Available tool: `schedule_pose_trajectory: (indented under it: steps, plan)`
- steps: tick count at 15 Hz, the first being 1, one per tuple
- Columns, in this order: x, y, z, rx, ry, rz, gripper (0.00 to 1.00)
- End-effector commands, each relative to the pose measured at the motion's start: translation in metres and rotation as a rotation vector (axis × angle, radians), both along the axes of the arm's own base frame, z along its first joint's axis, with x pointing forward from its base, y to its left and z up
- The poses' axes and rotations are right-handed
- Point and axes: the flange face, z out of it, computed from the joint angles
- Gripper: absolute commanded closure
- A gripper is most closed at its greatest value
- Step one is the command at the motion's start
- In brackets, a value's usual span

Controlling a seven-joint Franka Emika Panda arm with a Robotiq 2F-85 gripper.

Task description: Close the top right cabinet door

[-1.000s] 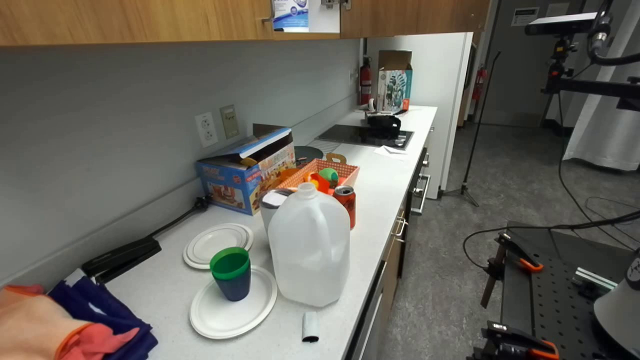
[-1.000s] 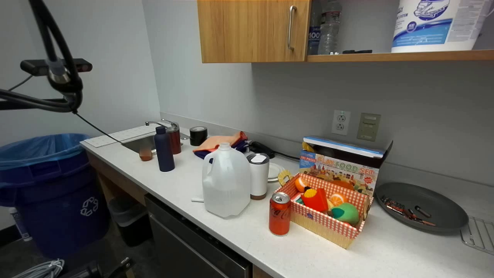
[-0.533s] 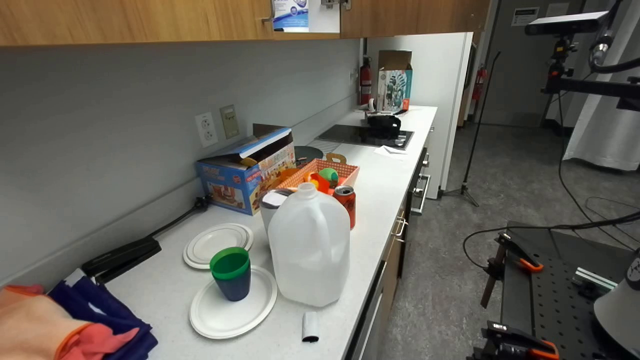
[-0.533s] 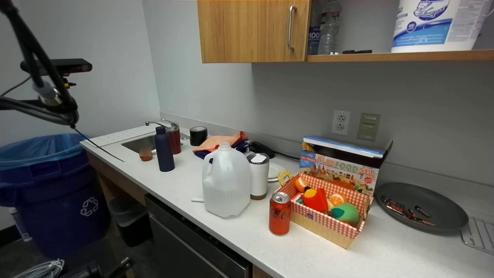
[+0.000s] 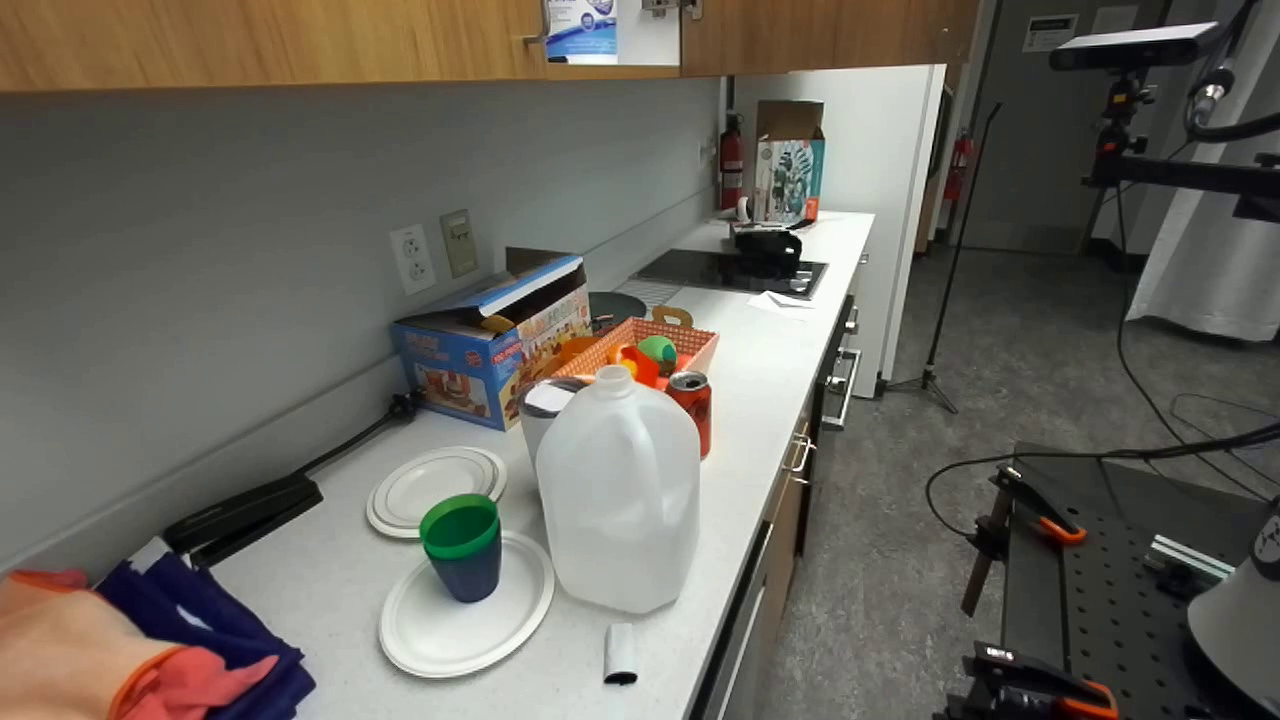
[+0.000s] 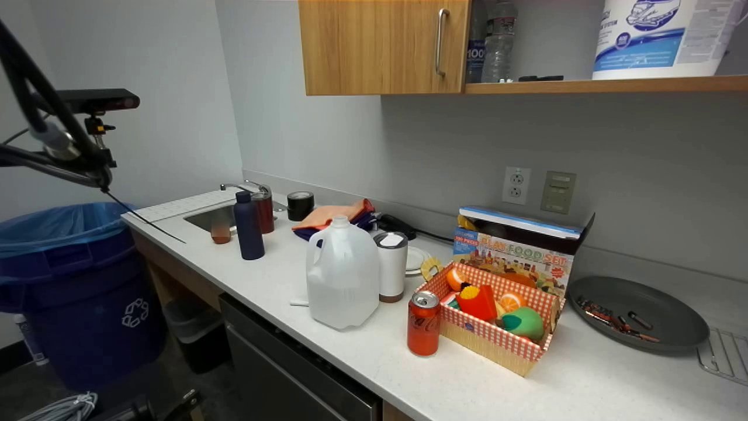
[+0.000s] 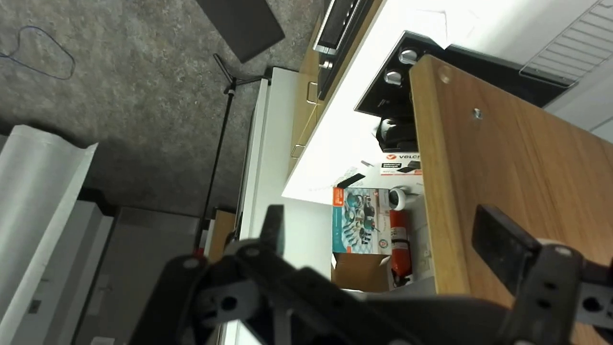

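In the wrist view the gripper (image 7: 387, 230) has its fingers well apart, a broad gap standing between the pads, and the top right cabinet door (image 7: 531, 153) stands open ahead of it, toward one side of that gap. One finger (image 7: 500, 244) overlaps the door's wooden face, the side that shows a screw (image 7: 477, 113); the opposite finger (image 7: 273, 227) stands off the panel, in front of a pale upright surface (image 7: 306, 230). The door's edge (image 7: 436, 187) shows between the two fingers, nearer the one over the wood — whether it sits inside the grip or lies beyond the tips, and whether a pad touches it, I cannot tell. The blurred body of the gripper hides the near end of that edge. Past the fingertips, through the gap, show a cookware box (image 7: 361, 220) and a red fire extinguisher (image 7: 400, 239) — and nearer than these the white countertop (image 7: 330, 153) and black cooktop (image 7: 377, 98). In an exterior view the same door (image 5: 820, 35) reaches out from its hinge (image 5: 665, 5); in an exterior view a white bucket (image 6: 651, 47) stands on the uncovered shelf (image 6: 608, 86).
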Motion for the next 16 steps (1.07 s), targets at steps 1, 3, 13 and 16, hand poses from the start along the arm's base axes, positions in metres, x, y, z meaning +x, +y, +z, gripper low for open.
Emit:
schedule_pose_trajectory:
  steps: [1, 3, 13, 16]
  plan:
    - [0.000, 0.000, 0.000, 0.002, 0.000, -0.001, 0.00]
    - [0.003, 0.000, -0.002, 0.004, 0.004, -0.001, 0.00]
    - [0.043, -0.009, 0.021, -0.152, -0.184, 0.130, 0.00]
    - [0.038, 0.002, 0.034, -0.182, -0.231, 0.167, 0.00]
